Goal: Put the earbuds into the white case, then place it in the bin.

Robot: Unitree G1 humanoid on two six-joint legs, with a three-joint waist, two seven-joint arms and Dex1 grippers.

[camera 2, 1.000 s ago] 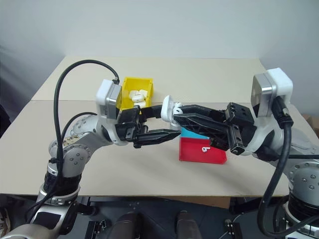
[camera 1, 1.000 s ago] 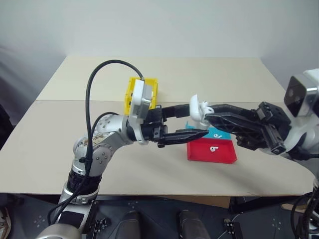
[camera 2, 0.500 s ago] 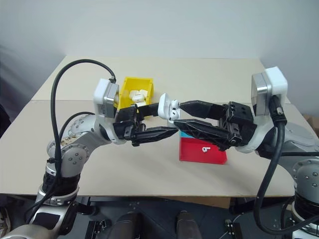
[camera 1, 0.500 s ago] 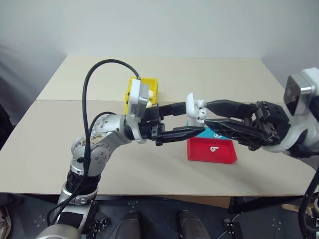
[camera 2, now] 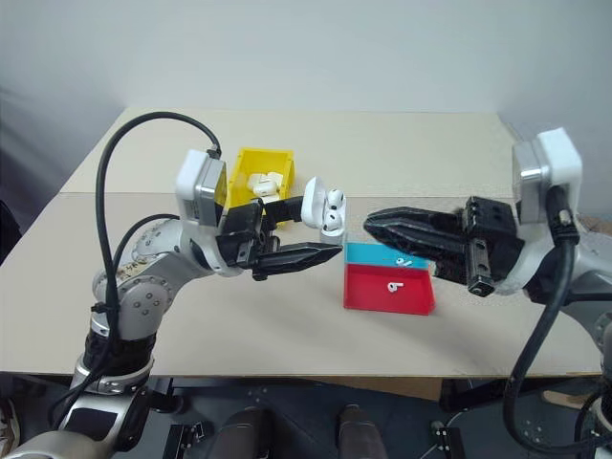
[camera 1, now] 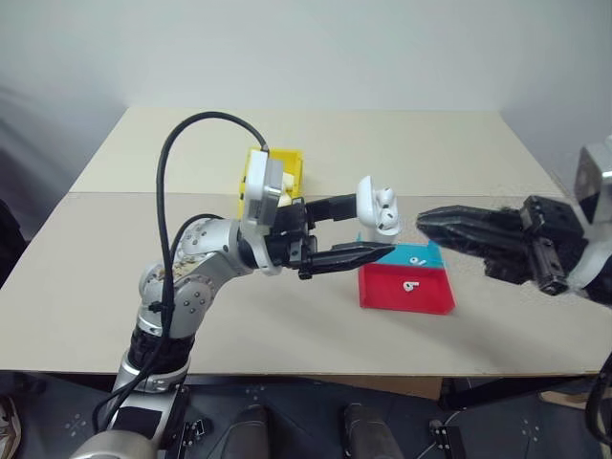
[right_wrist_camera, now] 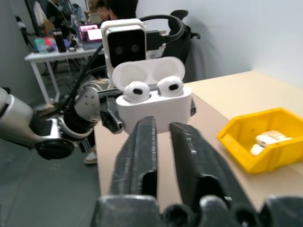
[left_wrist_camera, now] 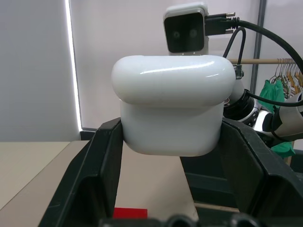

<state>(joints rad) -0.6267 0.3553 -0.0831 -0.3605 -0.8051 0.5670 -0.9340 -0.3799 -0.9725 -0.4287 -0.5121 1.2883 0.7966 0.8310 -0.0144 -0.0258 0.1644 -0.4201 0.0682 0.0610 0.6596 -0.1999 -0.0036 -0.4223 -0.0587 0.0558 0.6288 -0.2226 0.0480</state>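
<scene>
**Left hand holding open case above surface**

Left hand [camera 2: 320,234] is gripping the white case [camera 2: 325,212] by its sides, lid flipped open, both earbuds [right_wrist_camera: 151,88] sitting inside. Right hand [camera 2: 375,223], fingers nearly together, is hanging just right of the case, apart from it. Yellow bin [camera 2: 247,170] is sitting just left of centre toward the back on the surface [camera 2: 411,143].
</scene>
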